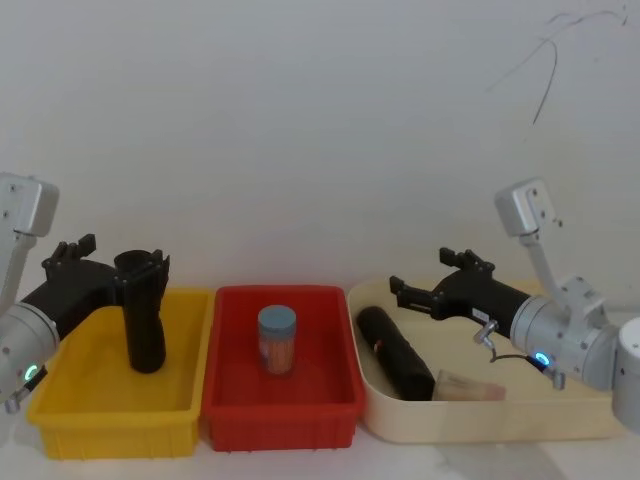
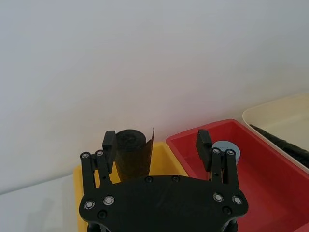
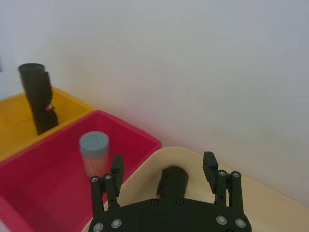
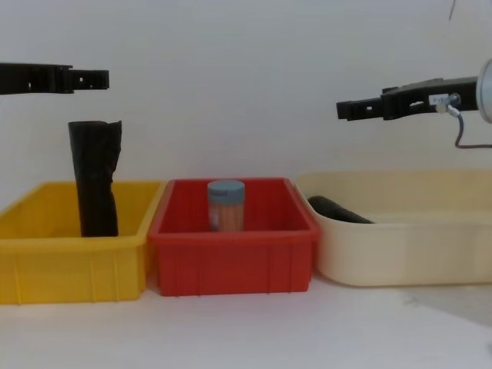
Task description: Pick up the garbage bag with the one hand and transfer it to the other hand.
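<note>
Left of the red bin [image 1: 280, 412], the left gripper [image 2: 155, 140] hangs with jaws spread over a slimmer upright roll [image 1: 145, 325]. The garbage bag [image 1: 395, 362] lies right of that bin in a cream tray [image 1: 480, 427] — on its side, angled. The right gripper [image 1: 425, 272] — also spread — is clearly nearer.

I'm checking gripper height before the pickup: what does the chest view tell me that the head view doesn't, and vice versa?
Chest view: the left gripper and right gripper both hang well above the bin rims, touching nothing. Head view: the garbage bag lies diagonally in the cream tray, with a tan item beside it. Both: the slimmer roll upright in the yellow bin, and a jar in the red bin.
</note>
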